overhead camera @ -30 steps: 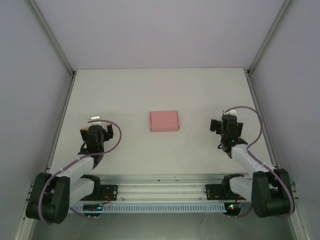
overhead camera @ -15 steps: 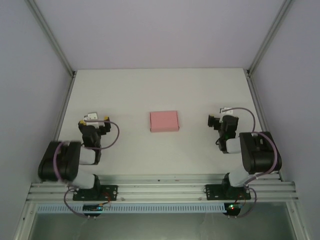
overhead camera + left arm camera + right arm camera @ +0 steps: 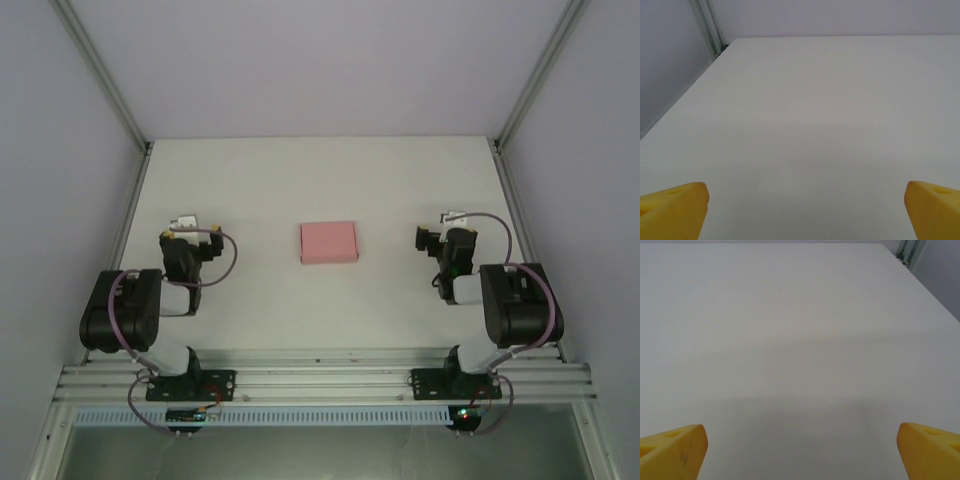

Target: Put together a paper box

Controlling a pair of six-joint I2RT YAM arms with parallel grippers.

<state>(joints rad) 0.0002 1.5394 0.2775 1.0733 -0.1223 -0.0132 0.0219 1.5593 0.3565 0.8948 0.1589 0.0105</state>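
Near edge: aluminium rail [image 3: 320,372] with both bases bolted on. Just past it the left arm [image 3: 125,312] and right arm [image 3: 515,305] sat folded up, wrists pointing toward the far side.

On the wrist cam the left jaws stood wide and empty. Two yellow fingertips [image 3: 672,210] sat at the bottom corners with bare worktop [image 3: 805,115] between them. Same for the right jaws: wide, gripping nothing, yellow tips [image 3: 670,450] far apart over bare surface.

The pink box [image 3: 328,242] lay flat mid-worktop, between the two arms and roughly level with the jaws. It was well apart from both. It looked like a closed rectangular box, long side left-right, but the overhead view was too coarse to confirm flaps or seams.

Beyond it, plain white worktop ran up to the back wall [image 3: 320,70].
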